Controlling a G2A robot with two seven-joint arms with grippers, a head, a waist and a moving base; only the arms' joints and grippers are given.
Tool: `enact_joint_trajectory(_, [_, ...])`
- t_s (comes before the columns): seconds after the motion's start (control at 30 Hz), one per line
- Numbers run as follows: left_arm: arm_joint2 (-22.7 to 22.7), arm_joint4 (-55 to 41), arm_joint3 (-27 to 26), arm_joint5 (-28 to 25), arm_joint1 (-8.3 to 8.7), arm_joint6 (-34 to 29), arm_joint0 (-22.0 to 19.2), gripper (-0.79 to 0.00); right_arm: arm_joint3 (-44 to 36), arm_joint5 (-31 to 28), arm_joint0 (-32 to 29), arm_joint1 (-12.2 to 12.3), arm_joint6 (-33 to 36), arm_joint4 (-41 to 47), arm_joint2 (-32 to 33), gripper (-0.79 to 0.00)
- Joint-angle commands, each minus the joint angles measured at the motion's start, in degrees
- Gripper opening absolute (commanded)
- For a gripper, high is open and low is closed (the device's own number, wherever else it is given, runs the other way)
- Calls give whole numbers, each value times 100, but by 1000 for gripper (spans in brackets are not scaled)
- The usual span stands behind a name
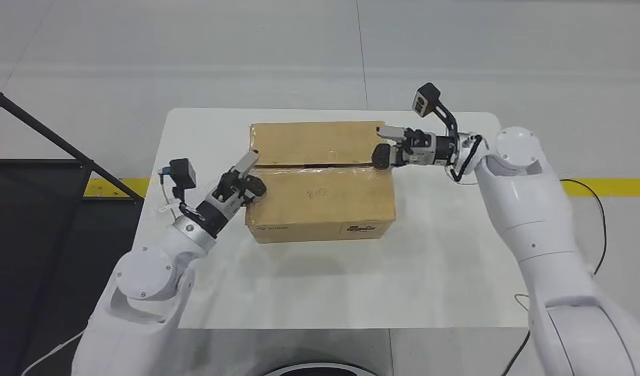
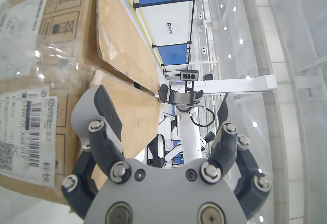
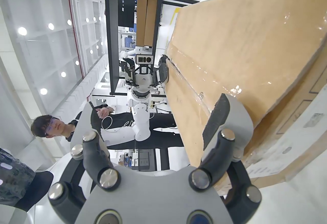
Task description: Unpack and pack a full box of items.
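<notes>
**Figure. Start of the unpacking stage.** The box [image 1: 320, 191] stands in the middle of the tabletop [image 1: 440, 266], its long back side close to the far edge and well apart from the near edge. Its two top flaps [image 1: 315, 141] lie flat and meet along a seam [image 1: 320, 164] that runs the length of the lid. Scraps of clear tape glint along this line, and a narrow dark gap shows between the flaps, so the seal appears to be already cut.

The left claw [image 1: 245, 174] is at the box's left end, level with the seam. In the left wrist view it [image 2: 166, 112] stands wide open and holds nothing, with one finger [image 2: 107, 107] in front of the lid's edge (contact cannot be judged). A label [image 2: 28, 133] covers the end wall beside it.

The right claw [image 1: 383, 144] is at the opposite end of the same seam. It [image 3: 155, 120] is also spread wide and empty, with one finger [image 3: 217, 120] just beside the lid's edge.

*Progress:* judged from the closed lid and from no items lying out on the tabletop, nothing has been unpacked. All steps remain: opening the flaps, taking the contents out, putting them back and closing the box. The paired placement of the claws suggests that flap lifting is the step in hand.
</notes>
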Motion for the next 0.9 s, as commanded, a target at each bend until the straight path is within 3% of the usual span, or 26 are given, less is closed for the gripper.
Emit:
enact_joint_trajectory(0.0, [-1,16,-9,-10,1,11,9,0,-56,24,-46,10,-30,-4,5,0])
enact_joint_trajectory(0.23, [-95,26,-90,-166,-2,246,69,0,-317,150,-275,66,-237,-181,10,0])
enact_joint_trajectory(0.6, [-558,93,-409,-377,-37,1400,461,0,-604,139,-466,131,-445,-355,68,0])
enact_joint_trajectory(0.87, [-558,93,-409,-377,-37,1400,461,0,-604,139,-466,131,-445,-355,68,0])
